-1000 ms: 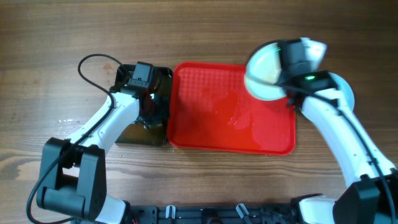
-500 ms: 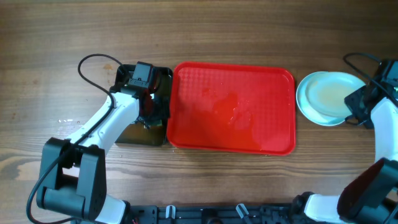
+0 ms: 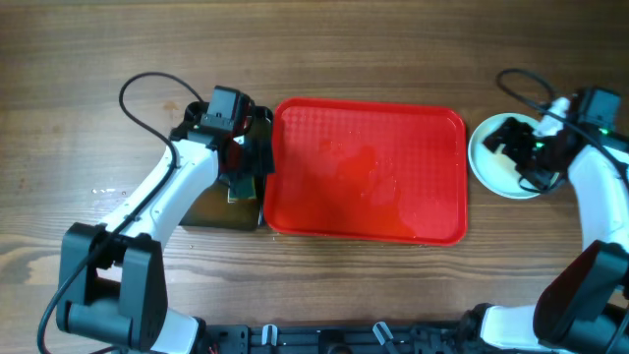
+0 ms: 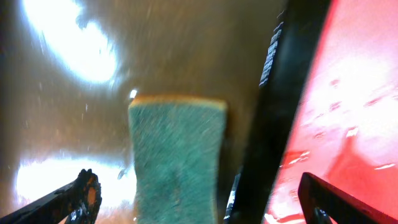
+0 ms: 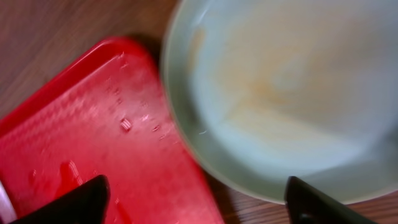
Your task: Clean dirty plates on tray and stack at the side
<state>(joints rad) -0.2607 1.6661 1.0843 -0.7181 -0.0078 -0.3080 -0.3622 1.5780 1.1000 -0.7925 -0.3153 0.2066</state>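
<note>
The red tray (image 3: 364,167) lies in the middle of the table with no plate on it, only wet patches. Two pale plates (image 3: 488,162), stacked, the top one with a faint brownish streak (image 5: 261,93), rest on the wood just right of the tray. My right gripper (image 3: 518,149) hovers over those plates, open and holding nothing (image 5: 199,208). My left gripper (image 3: 244,162) hangs over the black tray, open, its fingers wide on either side of a green sponge (image 4: 177,155) without touching it.
The black tray (image 3: 201,218) sits against the red tray's left edge, and its floor is wet and brownish (image 4: 74,93). Its dark wall (image 4: 280,106) stands between the sponge and the red tray (image 4: 354,93). Cables loop at the far left (image 3: 147,90) and far right (image 3: 511,79).
My right arm carried the plate from the tray's far right corner onto the other plate at the right, set it down and opened. My left gripper opened wider over the sponge.
</note>
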